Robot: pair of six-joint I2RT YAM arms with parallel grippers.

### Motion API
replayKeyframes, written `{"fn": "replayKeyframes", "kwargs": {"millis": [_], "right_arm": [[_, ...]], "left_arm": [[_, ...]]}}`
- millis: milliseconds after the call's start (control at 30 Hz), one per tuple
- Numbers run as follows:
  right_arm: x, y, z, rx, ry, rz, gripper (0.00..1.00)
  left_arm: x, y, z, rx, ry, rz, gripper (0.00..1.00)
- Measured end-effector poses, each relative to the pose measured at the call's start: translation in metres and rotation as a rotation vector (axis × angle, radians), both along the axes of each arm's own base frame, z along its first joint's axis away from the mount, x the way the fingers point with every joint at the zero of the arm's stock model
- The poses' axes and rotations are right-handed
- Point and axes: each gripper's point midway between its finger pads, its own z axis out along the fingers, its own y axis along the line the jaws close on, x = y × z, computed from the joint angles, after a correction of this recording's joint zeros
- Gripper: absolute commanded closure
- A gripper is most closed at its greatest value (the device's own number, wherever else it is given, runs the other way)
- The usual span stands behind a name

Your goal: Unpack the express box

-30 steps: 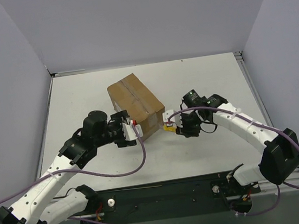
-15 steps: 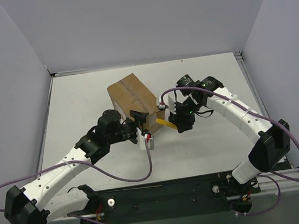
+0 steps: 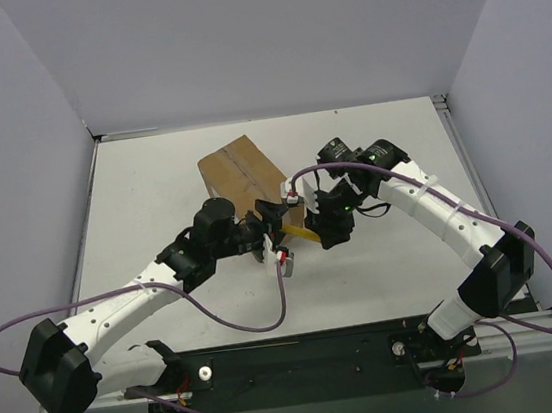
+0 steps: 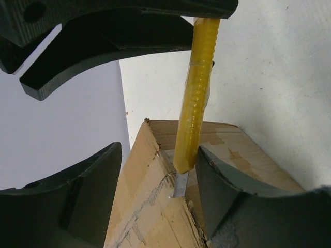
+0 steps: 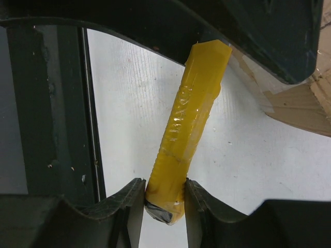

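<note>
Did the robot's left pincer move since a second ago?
Yes. Against the cardboard box, which stayed put, the left pincer slid right, from the box's near left corner to its near end, by the yellow utility knife.

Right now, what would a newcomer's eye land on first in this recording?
A yellow utility knife, clamped in the right gripper, has its short blade at the near corner of the brown express box at mid-table. The left gripper hangs open close to that same corner.
</note>
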Motion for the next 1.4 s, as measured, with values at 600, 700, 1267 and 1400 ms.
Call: {"fn": "replayKeyframes", "kwargs": {"millis": [600,700,1267,1400], "right_arm": [[-0.002,0.001,0.001,0.006,0.012,0.0,1.0],[-0.001,-0.003,0.0,-0.004,0.014,-0.012,0.99],[0.076,-0.045,0.129,0.426,-0.139,-0.495,0.44],[0.074,-0.026,0.145,0.53,-0.111,-0.449,0.44]], "left_arm": [[-0.003,-0.01,-0.012,0.027,-0.016,-0.073,0.88],[-0.005,-0.013,-0.018,0.041,-0.009,-0.099,1.0],[0.034,0.002,0.102,-0.468,0.769,0.159,1.0],[0.024,-0.009,0.106,-0.516,0.992,0.089,1.0]]}}
